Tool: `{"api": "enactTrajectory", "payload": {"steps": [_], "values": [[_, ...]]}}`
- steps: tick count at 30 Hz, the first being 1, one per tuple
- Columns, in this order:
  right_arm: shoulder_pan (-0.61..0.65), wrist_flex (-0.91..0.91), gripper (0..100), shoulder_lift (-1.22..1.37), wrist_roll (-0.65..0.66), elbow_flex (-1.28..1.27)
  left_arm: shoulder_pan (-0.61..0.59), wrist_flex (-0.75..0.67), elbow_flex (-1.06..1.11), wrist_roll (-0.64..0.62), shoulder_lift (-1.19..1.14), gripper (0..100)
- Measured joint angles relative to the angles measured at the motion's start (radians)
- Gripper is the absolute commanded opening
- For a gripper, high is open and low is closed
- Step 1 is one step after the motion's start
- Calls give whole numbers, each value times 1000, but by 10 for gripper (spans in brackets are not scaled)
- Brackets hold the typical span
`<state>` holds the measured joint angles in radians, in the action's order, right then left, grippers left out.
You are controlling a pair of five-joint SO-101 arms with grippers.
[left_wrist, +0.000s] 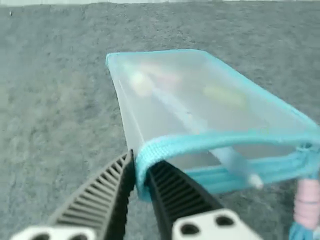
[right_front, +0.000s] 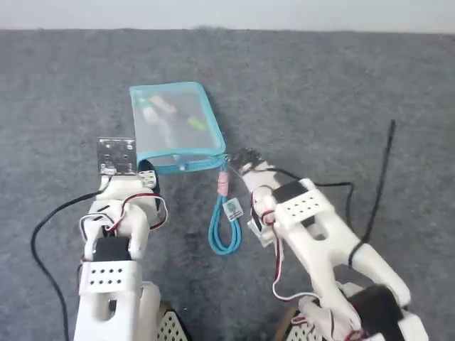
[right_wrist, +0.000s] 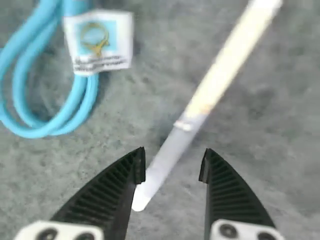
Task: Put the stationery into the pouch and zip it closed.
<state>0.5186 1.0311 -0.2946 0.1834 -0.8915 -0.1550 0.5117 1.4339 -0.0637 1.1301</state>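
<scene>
Step in hand, I'd judge: loading the last stationery. The left hand (left_wrist: 141, 167) is clamping the zip-edge corner of the pouch (right_front: 170, 121), which is lying at 11 o'clock of table (right_front: 355, 85) centre w/ items inside. The right hand (right_wrist: 173, 155) is hovering open, jaws straddling a pen (right_wrist: 220, 75) at 3 o'clock of the pouch mouth. Next: close on pen, carry it toward 9 o'clock, into the mouth. A strap loop (right_front: 225, 231) + label (right_wrist: 97, 42) are lying at 6 o'clock and could snag.

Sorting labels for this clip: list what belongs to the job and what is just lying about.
Job: pouch; stationery inside it; pen; left gripper, pinching the pouch's edge; right gripper, open around the pen.
Lying about: cord with tag; cable.
</scene>
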Motion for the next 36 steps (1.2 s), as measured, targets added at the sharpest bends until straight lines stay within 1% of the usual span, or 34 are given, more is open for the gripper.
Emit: {"api": "enactTrajectory", "payload": {"steps": [6, 12, 18, 20, 22, 23, 24, 26, 29, 33, 34, 36], "values": [[8, -14, 188, 46, 0, -5, 3, 0, 0, 0, 0, 12], [-52, -3, 188, 51, 0, -18, 3, 0, 0, 12, 0, 12], [-43, -21, 185, 48, 0, -55, 3, 0, 0, 12, 0, 12], [-44, -21, 143, 46, 0, -60, 3, 0, 0, 12, 0, 12], [-51, -23, 57, 46, 0, -60, 3, 0, 0, 12, 0, 12], [-60, -23, 17, 46, 0, -60, 3, 0, 0, 12, 0, 12], [-71, -23, 1, 41, 2, -63, 3, 0, 0, 12, 0, 12], [-92, -23, 24, 44, 44, -64, 3, 0, 0, 12, 0, 12], [-118, -23, 6, 46, 126, -69, 8, 0, 0, 12, 0, 12], [-203, 8, 8, 46, 147, -57, 18, 0, 0, 17, 0, 12], [-233, 34, 8, 38, 150, -44, 34, 0, 2, 25, 0, 12], [-301, 91, 8, -2, 150, -15, 103, 0, 32, 91, 2, 12]]}}
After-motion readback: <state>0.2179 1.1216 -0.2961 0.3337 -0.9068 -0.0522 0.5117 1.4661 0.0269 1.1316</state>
